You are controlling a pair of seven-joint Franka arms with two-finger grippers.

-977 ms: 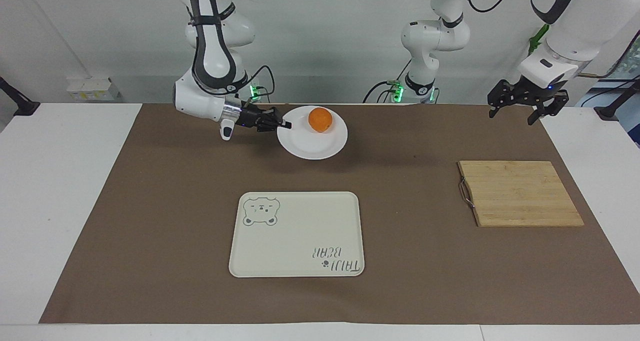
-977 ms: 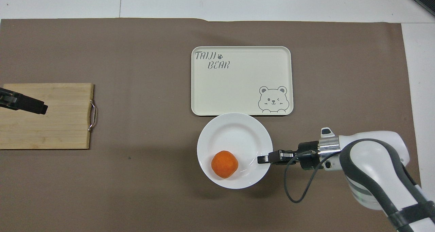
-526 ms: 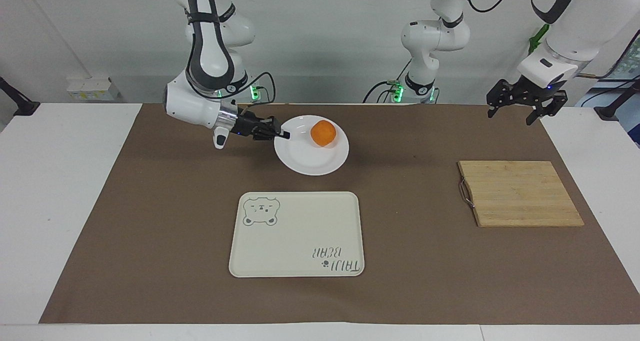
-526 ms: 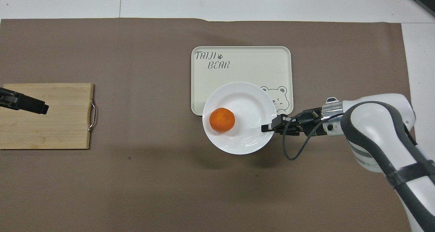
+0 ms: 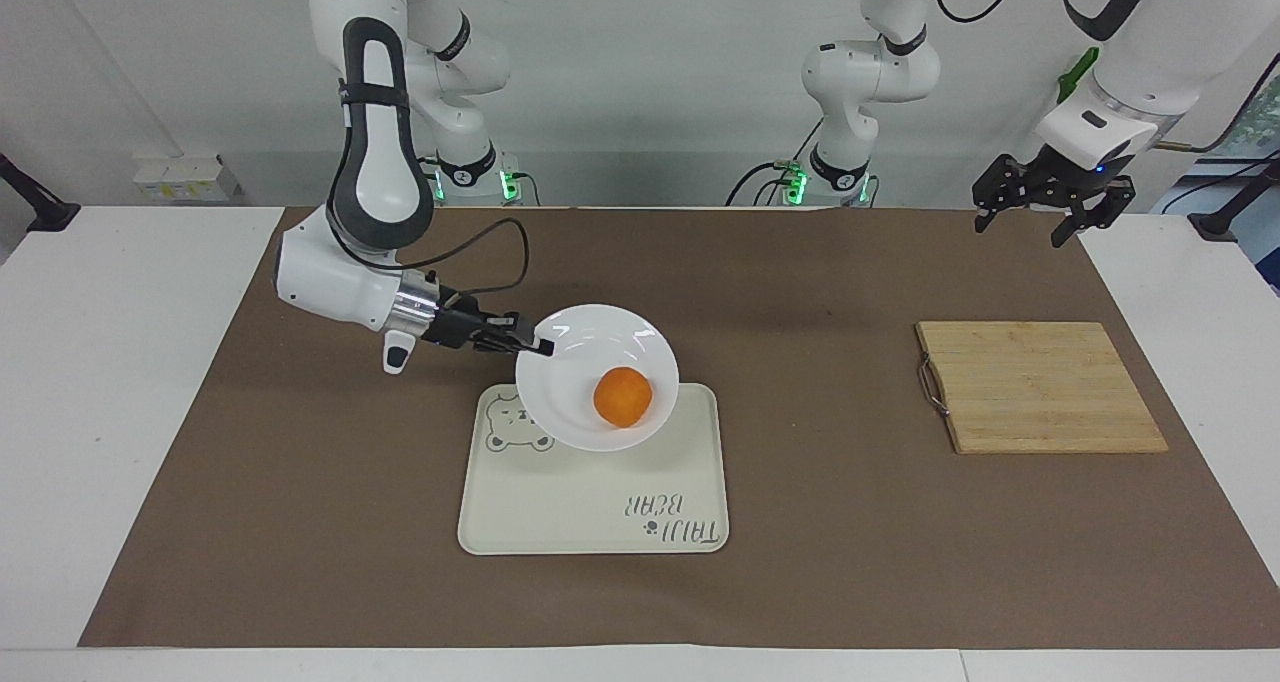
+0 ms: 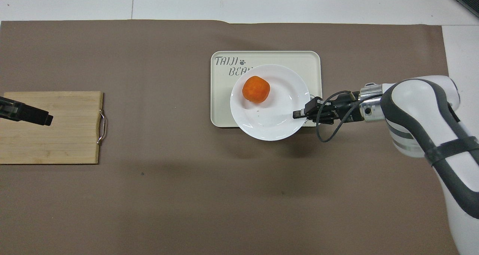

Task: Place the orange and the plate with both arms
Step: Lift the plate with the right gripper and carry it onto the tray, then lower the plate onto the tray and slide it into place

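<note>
Clenched on the rim of the glossy round white plate [image 5: 597, 377] at frame centre, right gripper [image 5: 540, 347] carries it, small bright-orange orange [image 5: 622, 397] aboard, above the cream rectangular bear-print tray [image 5: 593, 527], probably needing a level lowering next, while left gripper [image 5: 1035, 207] waits open upper right.

A cream tray [image 5: 600, 512] with a bear print lies mid-table on a brown mat [image 5: 300, 522]. A wooden board [image 5: 1040, 387] with a metal handle [image 5: 930, 385] lies toward the left arm's end.
</note>
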